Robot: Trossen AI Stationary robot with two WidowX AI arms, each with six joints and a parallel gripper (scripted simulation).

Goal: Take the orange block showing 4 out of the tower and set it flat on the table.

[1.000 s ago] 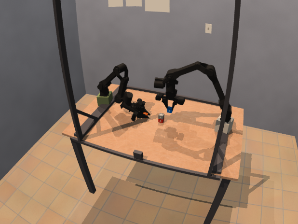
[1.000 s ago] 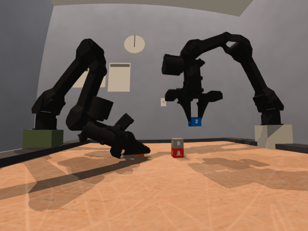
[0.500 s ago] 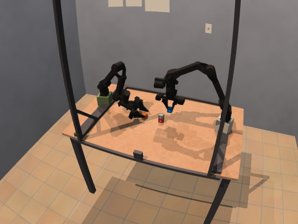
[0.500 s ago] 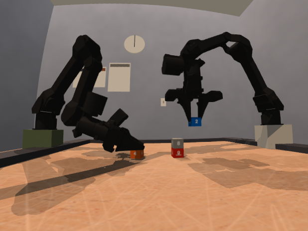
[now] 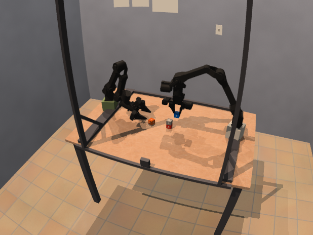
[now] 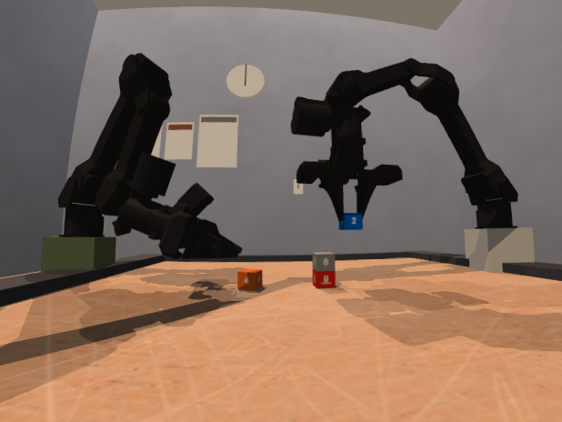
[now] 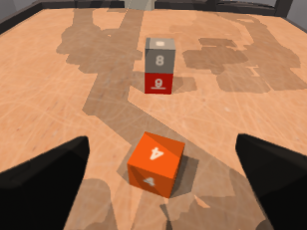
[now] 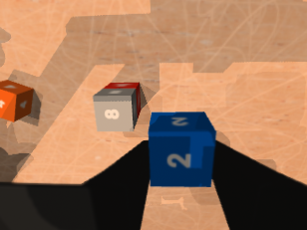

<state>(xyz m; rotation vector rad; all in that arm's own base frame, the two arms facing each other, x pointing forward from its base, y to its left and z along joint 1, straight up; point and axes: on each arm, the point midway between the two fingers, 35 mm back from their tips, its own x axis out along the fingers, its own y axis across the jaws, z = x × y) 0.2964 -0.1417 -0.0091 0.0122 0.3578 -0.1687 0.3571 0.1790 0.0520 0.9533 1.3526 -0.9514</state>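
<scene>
The left hand (image 5: pixel 148 115) (image 6: pixel 240 251) (image 7: pixel 163 142) is wide open and holds nothing. The orange block (image 5: pixel 151 121) (image 6: pixel 249 279) (image 7: pixel 156 163) (image 8: pixel 15 101) is below it, down by the table (image 5: pixel 142 144) (image 6: pixel 282 355) (image 7: pixel 45 99) (image 8: pixel 249 29); I can't tell if it sits flat. Past that, apart from it, the grey block (image 5: pixel 169 121) (image 6: pixel 324 262) (image 7: pixel 159 59) (image 8: pixel 115 113) sits on the red block (image 5: pixel 168 126) (image 6: pixel 324 279) (image 7: pixel 158 84) (image 8: pixel 136 101). The right hand (image 5: pixel 177 115) (image 6: pixel 351 220) (image 8: pixel 178 147) grips the blue block (image 5: pixel 177 115) (image 6: pixel 353 221) (image 8: pixel 181 155) up high, not on the grey one.
</scene>
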